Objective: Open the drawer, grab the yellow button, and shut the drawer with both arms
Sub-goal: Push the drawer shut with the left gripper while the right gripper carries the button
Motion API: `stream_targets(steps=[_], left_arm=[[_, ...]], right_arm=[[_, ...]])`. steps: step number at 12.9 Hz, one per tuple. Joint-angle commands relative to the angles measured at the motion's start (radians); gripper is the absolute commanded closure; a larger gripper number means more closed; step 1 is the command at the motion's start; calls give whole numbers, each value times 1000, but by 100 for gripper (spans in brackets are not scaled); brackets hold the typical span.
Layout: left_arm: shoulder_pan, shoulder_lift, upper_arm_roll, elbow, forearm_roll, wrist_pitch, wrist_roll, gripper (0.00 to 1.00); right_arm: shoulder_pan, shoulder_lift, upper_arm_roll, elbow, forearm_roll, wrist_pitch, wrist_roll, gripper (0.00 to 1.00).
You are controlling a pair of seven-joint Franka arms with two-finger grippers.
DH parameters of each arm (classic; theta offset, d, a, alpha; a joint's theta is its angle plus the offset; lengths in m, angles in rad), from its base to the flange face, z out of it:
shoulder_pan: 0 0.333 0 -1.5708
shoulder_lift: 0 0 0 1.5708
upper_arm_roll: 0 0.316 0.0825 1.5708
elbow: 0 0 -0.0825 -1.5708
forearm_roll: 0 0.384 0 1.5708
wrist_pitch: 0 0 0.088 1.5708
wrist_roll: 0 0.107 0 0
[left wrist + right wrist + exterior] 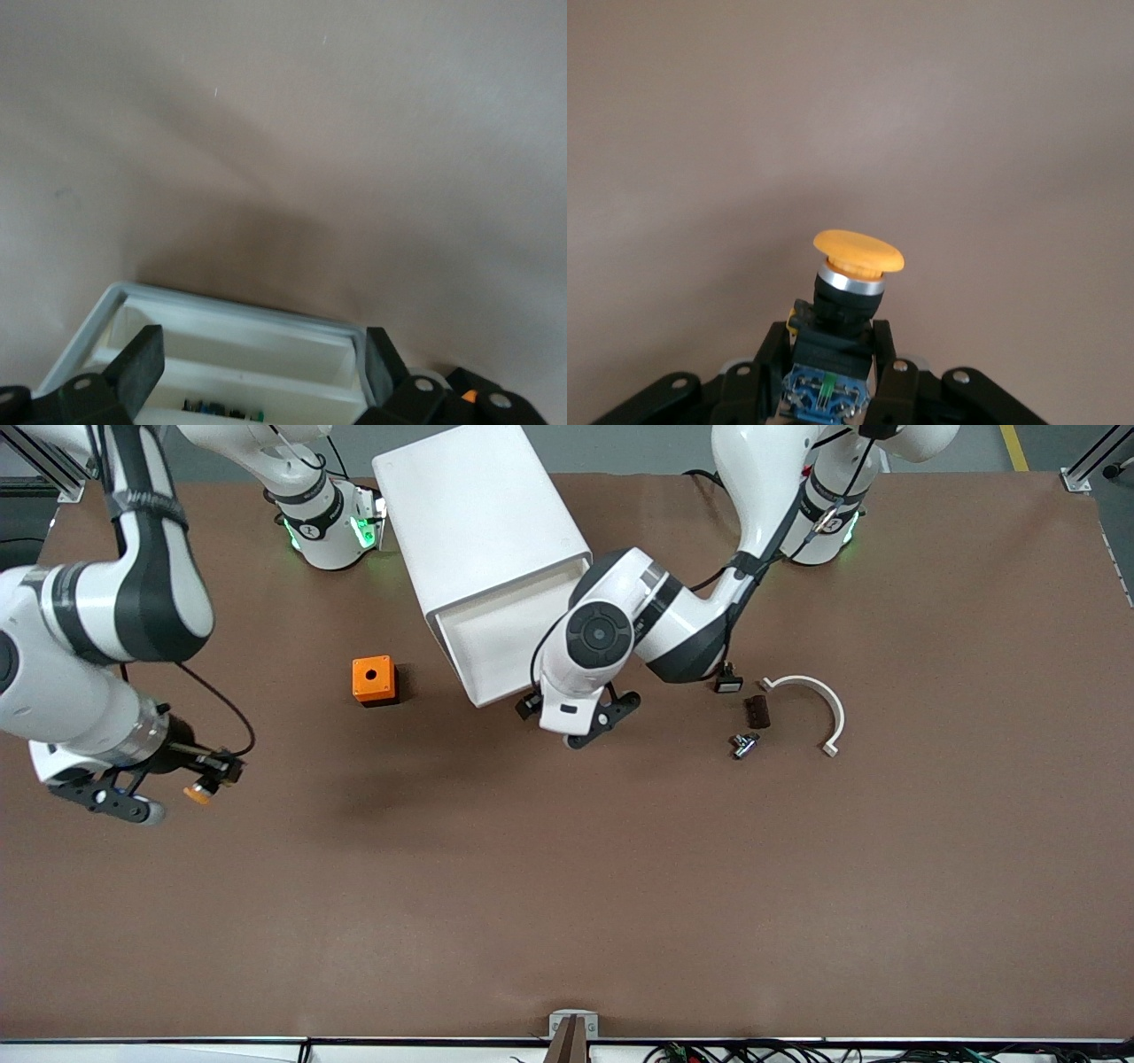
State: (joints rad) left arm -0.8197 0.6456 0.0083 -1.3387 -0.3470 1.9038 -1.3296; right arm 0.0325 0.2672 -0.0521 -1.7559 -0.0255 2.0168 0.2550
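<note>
Overhead, I see the right gripper [213, 775] clamping the button [198, 792] above the table [567, 886], toward the right arm's end from the cabinet [483, 522]. Left wrist: left gripper [257, 367] spread wide at the pulled-out drawer [235, 332]. Right wrist: orange cap, silver collar, black-and-blue body.

High front overview, wrist views close, facing tabletop [567, 912]

A wide brown table [567, 886] fills the room's middle, evenly lit. Grey floor [638, 447] shows past it, with a yellow line [1014, 447] painted across.
</note>
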Motion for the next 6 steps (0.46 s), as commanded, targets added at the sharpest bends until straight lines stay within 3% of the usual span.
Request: stream_targets(steps=[1, 6], left_arm=[[-24, -20, -46, -28, -12, 1, -97, 0], [-25, -18, -158, -50, -10, 0, -212, 0]], right_arm=[[-133, 96, 26, -56, -14, 187, -192, 100], [-221, 289, 28, -44, -11, 394, -436, 100]])
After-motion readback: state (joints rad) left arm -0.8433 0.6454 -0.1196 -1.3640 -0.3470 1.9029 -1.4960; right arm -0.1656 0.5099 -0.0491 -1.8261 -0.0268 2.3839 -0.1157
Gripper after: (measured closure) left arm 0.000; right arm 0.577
